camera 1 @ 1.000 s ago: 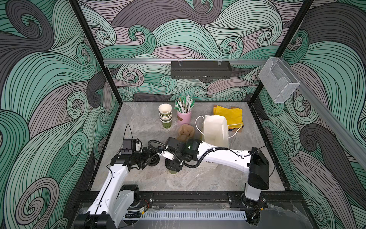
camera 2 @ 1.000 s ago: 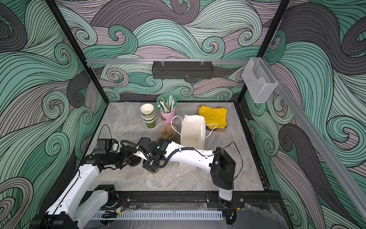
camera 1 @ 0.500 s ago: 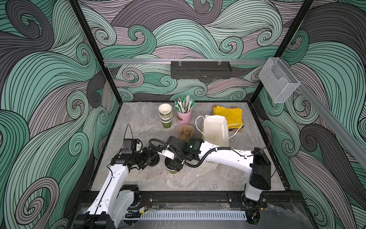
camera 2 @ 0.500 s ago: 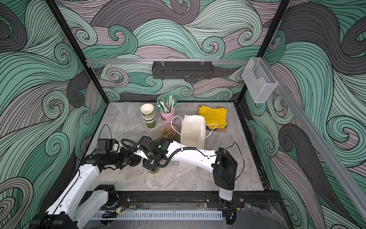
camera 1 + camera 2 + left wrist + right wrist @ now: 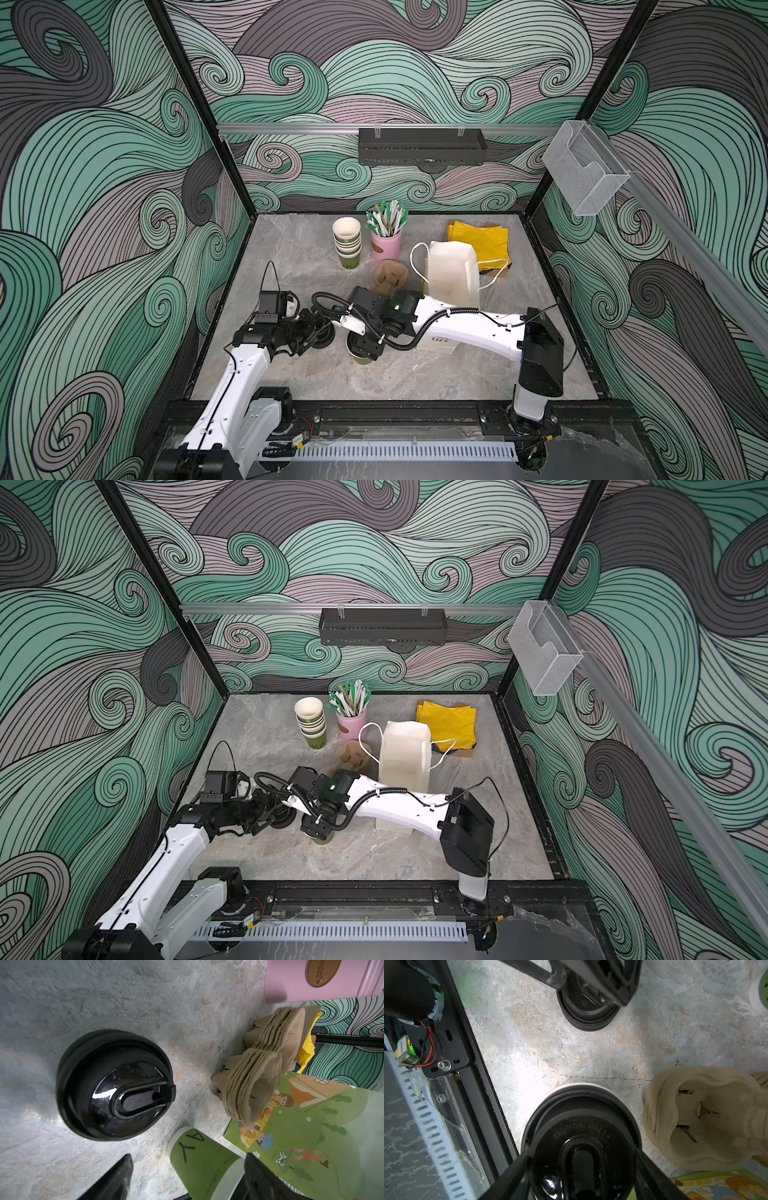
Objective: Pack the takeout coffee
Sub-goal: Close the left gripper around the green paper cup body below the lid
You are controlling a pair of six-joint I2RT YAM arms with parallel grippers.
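Two tools meet near the front of the tabletop [image 5: 299,374] in both top views; we see the right tool [image 5: 365,345] clamped on the upright lidded green cup [image 5: 362,360]. Left wrist view: the left tool [image 5: 188,1157], jaws wide, faces a stack of black lids [image 5: 114,1086]. Right wrist view: fingers [image 5: 508,1174] hug the cup.

Grey table [image 5: 291,257] holds lidded cup [image 5: 199,1165], lids [image 5: 114,1086], cup stack [image 5: 347,243], pink cup [image 5: 386,247], carriers [image 5: 390,274], bag [image 5: 453,270], napkins [image 5: 484,241].
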